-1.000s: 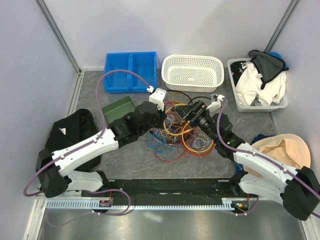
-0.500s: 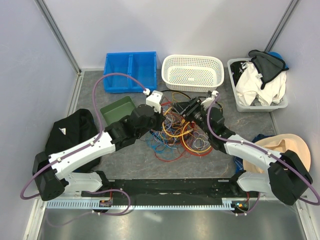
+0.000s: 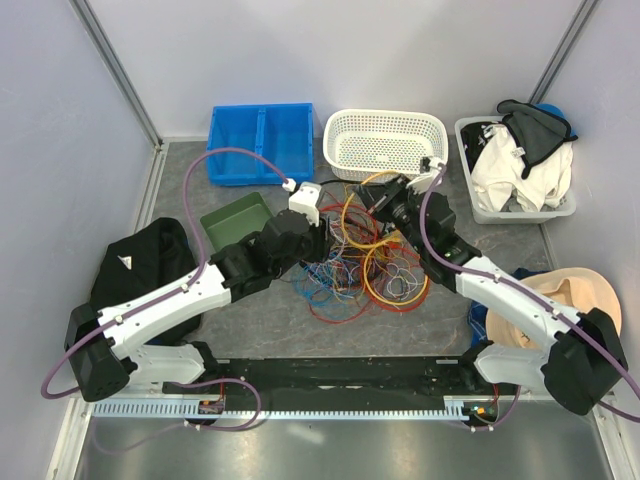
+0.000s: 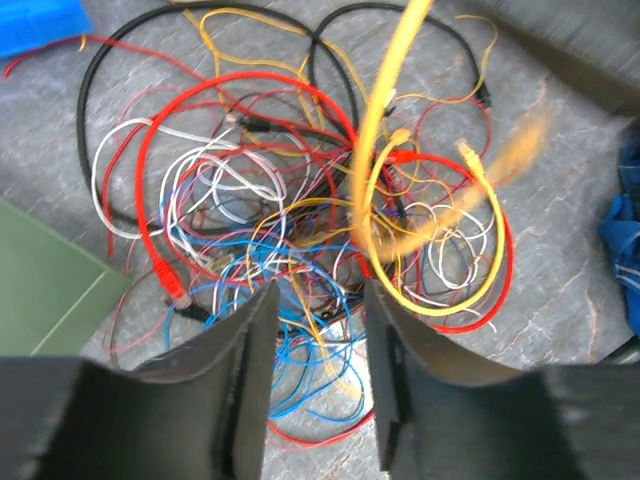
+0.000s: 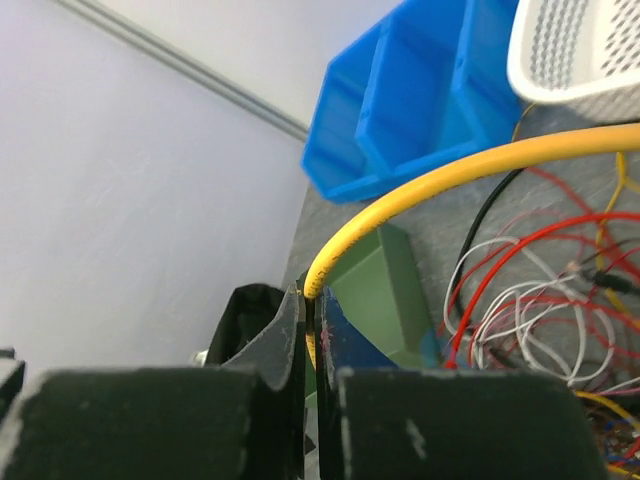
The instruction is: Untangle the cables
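The cables (image 3: 358, 265) lie in a tangled heap of red, blue, white, yellow and black wires (image 4: 250, 200) mid-table. My right gripper (image 3: 380, 193) hangs above the heap's far edge, near the white basket. It is shut on a thick yellow cable (image 5: 450, 170), which comes out between the fingertips of the right gripper (image 5: 312, 300) and arcs off to the right. In the left wrist view that yellow cable (image 4: 385, 120) rises blurred out of the pile. My left gripper (image 3: 312, 238) hovers over the heap's left side. In its own view the left gripper (image 4: 318, 290) is open, with only tangled wires lying below.
A blue divided bin (image 3: 260, 143) and a white basket (image 3: 385, 145) stand at the back. A green tray (image 3: 236, 220) sits left of the heap. A grey bin of clothes (image 3: 515, 175) is at the back right. Black cloth (image 3: 140, 262) lies left, a beige hat (image 3: 565, 300) right.
My right gripper has shut on the yellow cable and pulled it up and back toward the basket. My left gripper, shut before, has opened and barely moved.
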{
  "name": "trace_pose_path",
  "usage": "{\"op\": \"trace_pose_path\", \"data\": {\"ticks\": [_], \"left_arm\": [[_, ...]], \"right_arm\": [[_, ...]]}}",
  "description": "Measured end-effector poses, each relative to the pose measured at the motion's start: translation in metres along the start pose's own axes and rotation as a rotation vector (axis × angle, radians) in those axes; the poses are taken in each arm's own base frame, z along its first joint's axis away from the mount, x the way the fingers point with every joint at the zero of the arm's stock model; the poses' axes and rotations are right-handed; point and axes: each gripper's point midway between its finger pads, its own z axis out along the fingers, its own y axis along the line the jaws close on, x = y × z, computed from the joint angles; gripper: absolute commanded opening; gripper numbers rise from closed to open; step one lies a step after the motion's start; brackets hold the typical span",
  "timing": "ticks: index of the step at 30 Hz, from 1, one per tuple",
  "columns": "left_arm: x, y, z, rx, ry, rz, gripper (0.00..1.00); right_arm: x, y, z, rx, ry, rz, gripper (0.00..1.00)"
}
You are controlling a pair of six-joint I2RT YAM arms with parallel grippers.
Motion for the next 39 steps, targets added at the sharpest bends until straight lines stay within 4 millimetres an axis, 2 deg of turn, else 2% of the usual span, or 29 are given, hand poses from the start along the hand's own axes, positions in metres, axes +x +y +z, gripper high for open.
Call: {"op": "trace_pose_path", "data": {"ticks": [1, 2, 7, 11, 15, 16, 20, 23, 26, 31, 34, 39], "left_arm": [[0.001, 0.002, 0.000, -0.009, 0.005, -0.005, 0.76], [0.003, 0.004, 0.000, -0.021, 0.008, -0.012, 0.99], [0.016, 0.020, -0.008, -0.092, 0.018, -0.081, 1.00], [0.020, 0.030, -0.017, -0.133, 0.015, -0.134, 1.00], [0.031, 0.036, -0.020, -0.151, 0.021, -0.176, 1.00], [0.036, 0.039, -0.021, -0.159, 0.029, -0.185, 1.00], [0.056, 0.045, -0.020, -0.182, 0.063, -0.216, 1.00], [0.071, 0.049, -0.019, -0.199, 0.094, -0.234, 0.99], [0.085, 0.051, -0.019, -0.204, 0.125, -0.255, 0.98], [0.105, 0.057, -0.018, -0.226, 0.161, -0.282, 0.97], [0.118, 0.061, -0.018, -0.245, 0.179, -0.304, 0.97], [0.143, 0.070, -0.019, -0.281, 0.216, -0.333, 0.96]], "right_arm": [[-0.006, 0.001, 0.001, 0.009, -0.011, -0.016, 0.00], [-0.012, 0.002, 0.002, 0.018, -0.022, -0.033, 0.00], [-0.052, 0.022, 0.005, 0.039, -0.092, -0.105, 0.00], [-0.095, 0.038, 0.010, 0.049, -0.172, -0.141, 0.00], [-0.133, 0.040, 0.020, 0.075, -0.242, -0.156, 0.00], [-0.145, 0.039, 0.026, 0.085, -0.262, -0.158, 0.00], [-0.173, 0.030, 0.055, 0.114, -0.305, -0.155, 0.00], [-0.181, 0.008, 0.086, 0.150, -0.310, -0.147, 0.00], [-0.179, -0.021, 0.120, 0.195, -0.292, -0.144, 0.00], [-0.160, -0.077, 0.174, 0.261, -0.232, -0.151, 0.00], [-0.150, -0.102, 0.202, 0.283, -0.213, -0.168, 0.00], [-0.152, -0.116, 0.242, 0.266, -0.228, -0.193, 0.00]]}}
